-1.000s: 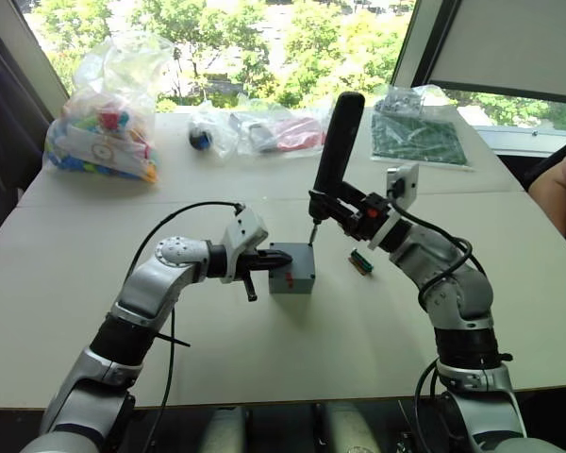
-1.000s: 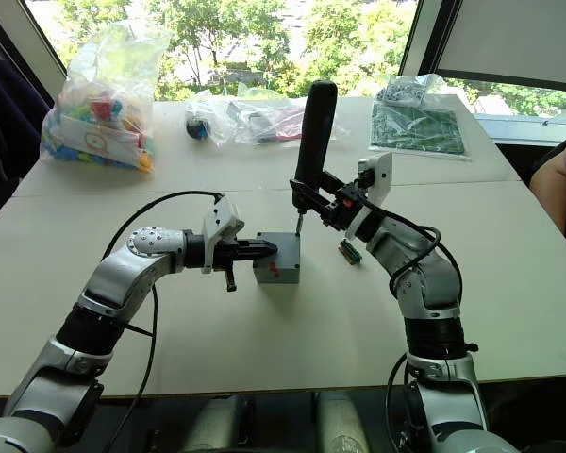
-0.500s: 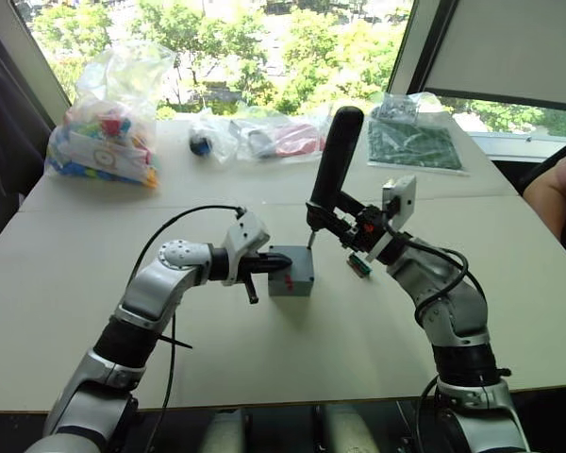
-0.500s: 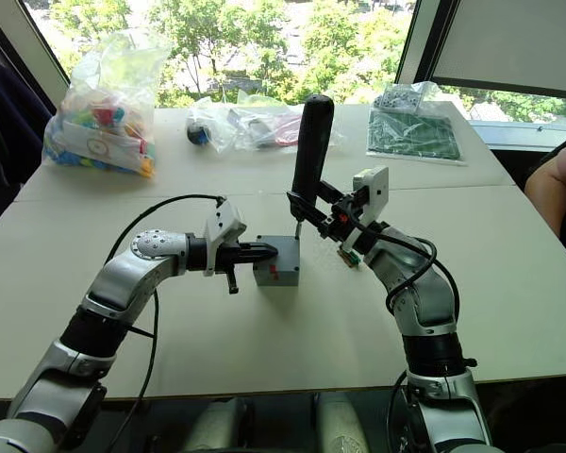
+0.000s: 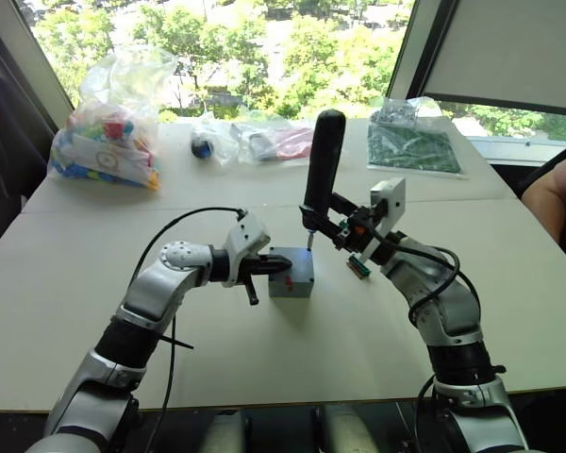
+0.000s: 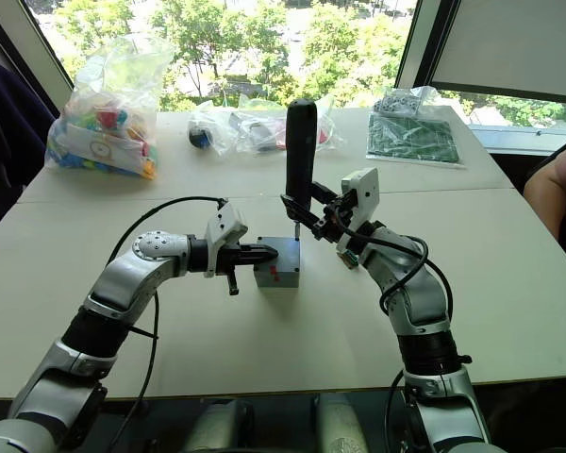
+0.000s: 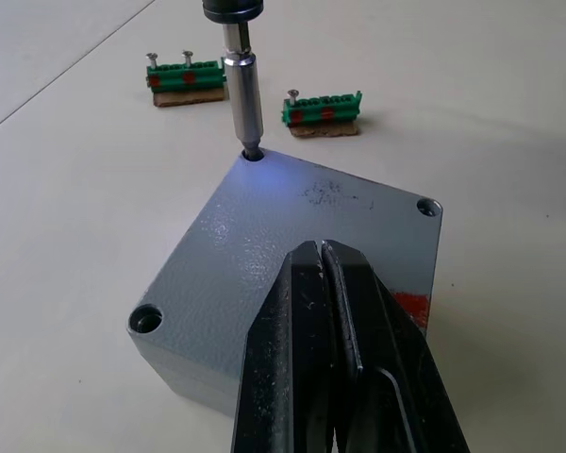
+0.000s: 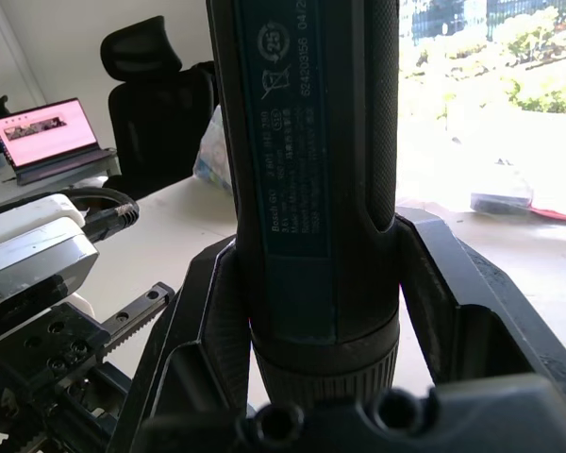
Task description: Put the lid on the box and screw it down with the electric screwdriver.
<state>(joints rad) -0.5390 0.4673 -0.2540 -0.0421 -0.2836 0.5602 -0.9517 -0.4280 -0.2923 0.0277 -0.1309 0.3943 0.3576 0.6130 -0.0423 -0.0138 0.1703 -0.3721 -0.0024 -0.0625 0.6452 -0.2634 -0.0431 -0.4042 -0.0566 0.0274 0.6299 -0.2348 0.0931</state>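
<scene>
The grey box [image 5: 291, 285] stands mid-table, a red mark on its near side. The lid [image 7: 264, 245] lies flat on top of it, with holes at the corners. My left gripper [image 5: 281, 263] is shut, its black fingertips [image 7: 319, 260] lying on the lid's top. My right gripper [image 5: 335, 219] is shut on the electric screwdriver [image 5: 322, 160], held nearly upright. The screwdriver's metal bit [image 7: 241, 94] sits in the lid's far corner hole. In the right wrist view the dark screwdriver [image 8: 311, 189] is clamped between the two fingers.
Two green connectors [image 7: 186, 77] [image 7: 323, 107] lie just to the right of the box. At the table's back are a bag of coloured parts [image 5: 104, 132], clear bags [image 5: 264, 137] and a green board [image 5: 418, 146]. A person's arm [image 5: 557, 193] shows at the right edge.
My right arm has shifted left and swung the screwdriver from leaning right to nearly upright, its bit staying at the lid's corner. The left gripper and box have not moved.
</scene>
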